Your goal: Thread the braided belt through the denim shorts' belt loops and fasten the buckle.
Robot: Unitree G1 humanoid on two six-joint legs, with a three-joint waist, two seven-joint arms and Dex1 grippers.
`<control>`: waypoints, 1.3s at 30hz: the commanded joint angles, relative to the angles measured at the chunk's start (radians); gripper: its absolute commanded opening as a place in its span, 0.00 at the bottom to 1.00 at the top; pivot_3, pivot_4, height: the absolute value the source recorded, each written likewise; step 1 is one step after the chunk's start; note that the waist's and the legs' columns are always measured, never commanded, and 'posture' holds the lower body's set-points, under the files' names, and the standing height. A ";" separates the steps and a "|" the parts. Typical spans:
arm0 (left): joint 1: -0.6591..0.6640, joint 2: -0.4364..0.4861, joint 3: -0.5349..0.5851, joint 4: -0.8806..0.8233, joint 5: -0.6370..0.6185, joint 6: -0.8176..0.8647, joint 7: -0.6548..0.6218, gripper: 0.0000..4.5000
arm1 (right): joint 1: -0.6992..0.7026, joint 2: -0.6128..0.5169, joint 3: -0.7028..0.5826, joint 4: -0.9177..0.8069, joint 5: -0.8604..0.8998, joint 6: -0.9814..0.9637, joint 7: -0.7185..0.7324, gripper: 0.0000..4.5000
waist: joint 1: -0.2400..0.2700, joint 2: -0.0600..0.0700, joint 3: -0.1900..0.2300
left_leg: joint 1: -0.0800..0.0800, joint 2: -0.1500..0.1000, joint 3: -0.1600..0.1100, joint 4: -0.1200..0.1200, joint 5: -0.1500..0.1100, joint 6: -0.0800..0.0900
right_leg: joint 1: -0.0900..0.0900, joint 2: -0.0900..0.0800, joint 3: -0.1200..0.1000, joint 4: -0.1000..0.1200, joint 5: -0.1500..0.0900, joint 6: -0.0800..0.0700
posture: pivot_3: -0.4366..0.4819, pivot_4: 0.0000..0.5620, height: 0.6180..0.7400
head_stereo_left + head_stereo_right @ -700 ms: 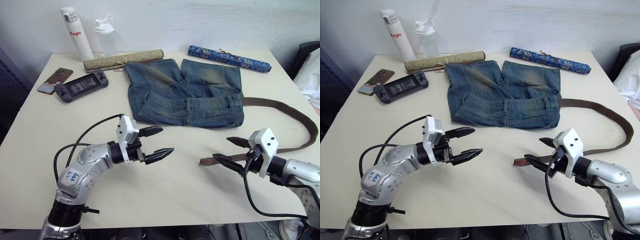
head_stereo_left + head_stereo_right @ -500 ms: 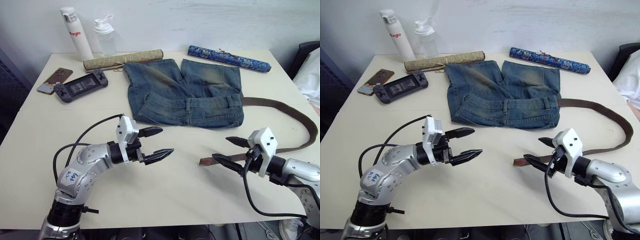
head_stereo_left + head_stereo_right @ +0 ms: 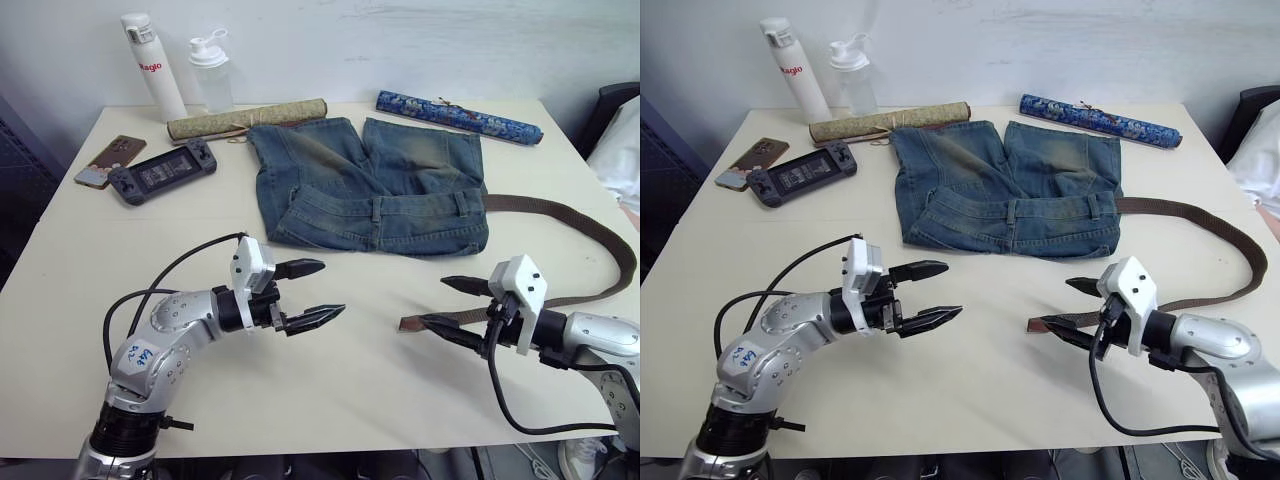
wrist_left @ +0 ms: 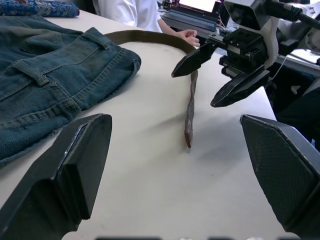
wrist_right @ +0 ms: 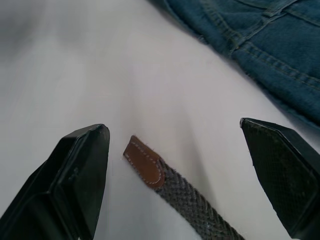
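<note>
Both claws have moved a little at the same height over the bench (image 3: 60, 250) since the earlier frames, and the right claw (image 3: 446, 307) now sits closer over the belt (image 3: 585, 218) tip. Its two fingers are spread wide, one on each side of the brown leather tip (image 5: 145, 162), but they do not touch it yet. It looks ready to pinch that end so it can be pushed into the loops.

The left claw (image 3: 313, 291) is wide open too and holds nothing. It hangs over bare bench just in front of the shorts (image 3: 370, 185), likely so it can hold the waistband flat.

The shorts lie flat with the waistband toward the robot, so the loops (image 3: 377, 209) are easy to reach. The belt comes out from the right side of the shorts, bends in a big curve, and ends near the right claw. No loop near the front has the belt in it yet. I cannot see the buckle.
</note>
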 commanded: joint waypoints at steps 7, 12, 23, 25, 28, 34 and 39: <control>-0.004 0.041 -0.006 0.002 0.010 -0.064 -0.083 1.00 | -0.109 -0.254 0.189 0.132 -0.221 -0.094 0.148 0.99 | -0.003 0.000 0.000 | 0.000 0.000 0.001 0.000 0.000 0.000 | 0.000 -0.001 0.000 0.000 0.000 0.000 | 0.48 0.27 0.97; 0.011 0.039 -0.001 -0.013 0.006 -0.060 -0.068 1.00 | -0.189 -0.286 0.274 0.193 -0.270 -0.063 0.186 0.99 | -0.002 0.000 0.000 | 0.000 0.001 0.000 0.000 0.000 0.000 | 0.000 -0.002 0.000 -0.001 0.000 0.000 | 0.48 0.27 0.97; 0.039 0.036 0.009 -0.065 -0.019 -0.030 -0.015 1.00 | -0.266 -0.278 0.364 0.321 -0.383 -0.057 0.191 0.48 | -0.003 0.000 0.000 | 0.000 0.001 0.000 0.000 0.000 0.000 | 0.000 -0.004 0.000 -0.001 0.000 0.000 | 0.48 0.27 0.97; 0.042 0.040 0.009 -0.070 -0.022 -0.024 -0.013 1.00 | -0.265 -0.270 0.367 0.317 -0.384 -0.059 0.192 0.27 | -0.002 0.000 0.000 | 0.000 0.000 0.001 0.000 0.000 0.000 | 0.000 -0.004 0.000 -0.001 0.000 0.000 | 0.48 0.27 0.97; 0.046 0.047 0.007 -0.076 -0.025 -0.015 -0.015 1.00 | -0.262 -0.258 0.367 0.311 -0.387 -0.070 0.188 0.01 | -0.003 0.000 0.000 | 0.000 0.000 0.001 0.001 0.000 0.000 | 0.000 -0.004 0.000 -0.001 0.000 0.000 | 0.48 0.27 0.97; 0.044 0.049 -0.004 -0.079 -0.031 -0.004 -0.024 1.00 | -0.238 -0.203 0.288 0.160 -0.250 -0.072 0.237 0.01 | -0.005 0.000 0.000 | 0.000 0.001 0.001 0.001 0.000 -0.001 | 0.000 -0.003 0.000 -0.001 0.000 0.000 | 0.48 0.27 0.97; -0.007 0.050 -0.042 -0.043 -0.004 -0.040 -0.076 1.00 | -0.283 -0.198 0.230 -0.057 -0.057 0.046 0.270 0.01 | -0.002 0.003 0.002 | 0.000 0.002 0.000 0.000 -0.001 -0.002 | -0.001 -0.001 0.000 0.000 0.000 -0.001 | 0.48 0.27 0.97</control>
